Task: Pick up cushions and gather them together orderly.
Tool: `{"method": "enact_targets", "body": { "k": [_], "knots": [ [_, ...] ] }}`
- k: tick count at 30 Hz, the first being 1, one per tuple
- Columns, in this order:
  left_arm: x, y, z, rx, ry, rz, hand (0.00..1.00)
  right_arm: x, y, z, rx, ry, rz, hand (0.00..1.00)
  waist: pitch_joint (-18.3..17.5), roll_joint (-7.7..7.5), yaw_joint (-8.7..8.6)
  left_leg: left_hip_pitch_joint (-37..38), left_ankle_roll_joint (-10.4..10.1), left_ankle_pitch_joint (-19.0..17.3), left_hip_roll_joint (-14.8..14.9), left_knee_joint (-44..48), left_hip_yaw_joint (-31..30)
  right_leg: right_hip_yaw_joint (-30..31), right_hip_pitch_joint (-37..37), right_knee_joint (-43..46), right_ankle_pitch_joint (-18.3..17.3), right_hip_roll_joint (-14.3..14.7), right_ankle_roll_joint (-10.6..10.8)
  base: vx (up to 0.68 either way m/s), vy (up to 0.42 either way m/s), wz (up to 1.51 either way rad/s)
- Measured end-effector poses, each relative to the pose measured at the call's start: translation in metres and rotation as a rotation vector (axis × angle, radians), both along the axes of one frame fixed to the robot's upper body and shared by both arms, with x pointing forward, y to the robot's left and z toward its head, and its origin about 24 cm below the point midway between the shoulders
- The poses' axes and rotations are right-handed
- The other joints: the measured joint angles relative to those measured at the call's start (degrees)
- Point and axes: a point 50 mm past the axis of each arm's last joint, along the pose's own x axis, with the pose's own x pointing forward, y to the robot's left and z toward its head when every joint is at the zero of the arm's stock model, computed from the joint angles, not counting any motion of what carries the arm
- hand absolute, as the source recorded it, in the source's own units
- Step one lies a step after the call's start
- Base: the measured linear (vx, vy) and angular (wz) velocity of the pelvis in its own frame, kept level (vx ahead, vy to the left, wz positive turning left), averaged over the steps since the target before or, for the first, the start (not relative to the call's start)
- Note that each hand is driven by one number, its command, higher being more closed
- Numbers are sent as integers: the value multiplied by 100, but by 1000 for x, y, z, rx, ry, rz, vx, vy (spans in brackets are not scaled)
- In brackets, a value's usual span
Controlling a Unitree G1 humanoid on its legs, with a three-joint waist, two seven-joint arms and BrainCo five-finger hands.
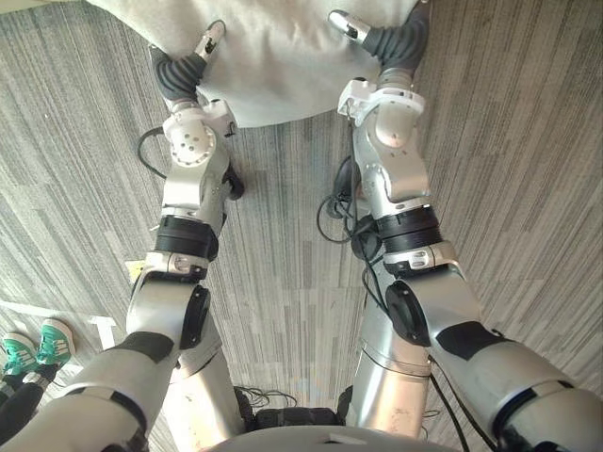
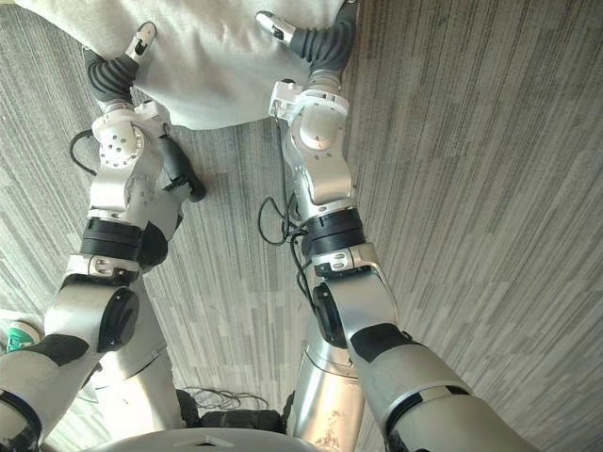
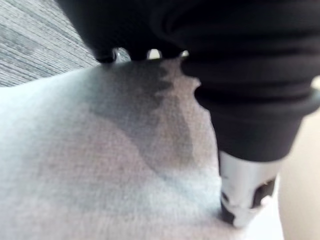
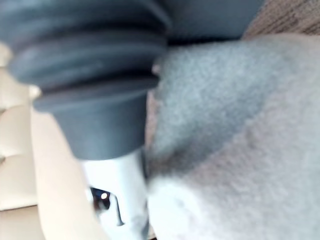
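As left hand (image 1: 203,46), right hand (image 1: 362,32) pinch cushion (image 1: 273,68), carpet (image 1: 283,273) beneath, shoes (image 1: 40,346) aside

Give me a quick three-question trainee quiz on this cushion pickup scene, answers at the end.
1. True or false: the left hand and the right hand both touch the grey cushion.
2. What is the floor like? A: striped grey carpet. B: white tiles. C: bare concrete.
3. Fill in: a person's green shoes show on the robot's ___ side.

Key: 1 true; 2 A; 3 left.
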Motion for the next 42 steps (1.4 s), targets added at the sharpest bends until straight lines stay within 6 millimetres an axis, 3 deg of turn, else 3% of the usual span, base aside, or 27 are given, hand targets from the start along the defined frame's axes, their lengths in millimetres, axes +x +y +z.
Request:
{"method": "enact_targets", "body": {
  "k": [7,13,17,22,29,30,32,35,39,42],
  "knots": [
    [-3,12,6,-12,-23,48,100,-7,-7,3,90,-36,33,100,-7,-2,-8,58,-58,272,13,-330,-66,-158,63,-243,105,85,-156,-55,-29,-2],
    [-10,10,9,5,-56,37,100,-16,-11,0,137,-76,66,100,-18,-5,-35,430,-189,438,8,-698,-107,-291,437,-502,173,143,-252,-47,-42,0],
    [-22,8,8,15,-100,17,100,-21,-12,-15,166,-77,116,100,-26,-9,-57,804,-284,529,11,-973,-113,-369,820,-761,236,233,-294,-33,-47,-6],
    [-33,0,-12,-5,-96,-25,100,-24,-20,-43,180,-25,127,100,-31,-7,-89,1326,-283,572,17,-1179,-126,-441,1400,-1040,253,311,-294,-8,-45,-5],
    [-58,-8,-68,-50,3,-64,100,-41,-30,-98,176,79,125,100,-163,-17,-89,2549,-428,395,13,-1386,-110,-513,2707,-1431,198,390,-227,19,-40,-3],
    [-67,-10,-96,-61,80,-76,100,-47,-32,-130,162,177,107,100,-838,-22,-77,2453,-429,304,3,-1381,-98,-500,2625,-1489,148,388,-182,52,-18,-5],
    [-74,-12,-112,-63,127,-91,100,-54,-36,-149,133,230,93,100,-951,-27,-65,2827,-485,233,-3,-1390,-86,-500,3050,-1603,101,401,-112,81,7,-3],
    [-90,-15,-147,-51,234,-123,100,-76,-41,-198,129,388,83,100,-954,-29,-21,4026,-486,49,-43,-1498,-36,-534,4361,-1998,81,416,-53,100,28,0],
    [-111,-8,-174,-49,313,-133,100,-102,-41,-226,114,476,113,100,-1080,-52,41,5113,-533,-116,-106,-1770,118,-536,5495,-2526,122,441,68,95,61,-6],
    [-135,1,-199,-54,398,-136,100,-123,-39,-251,116,566,155,100,-1427,-125,111,6150,-581,-246,-186,-2186,298,-518,6580,-3270,228,531,205,147,62,-10]
  ]
}}
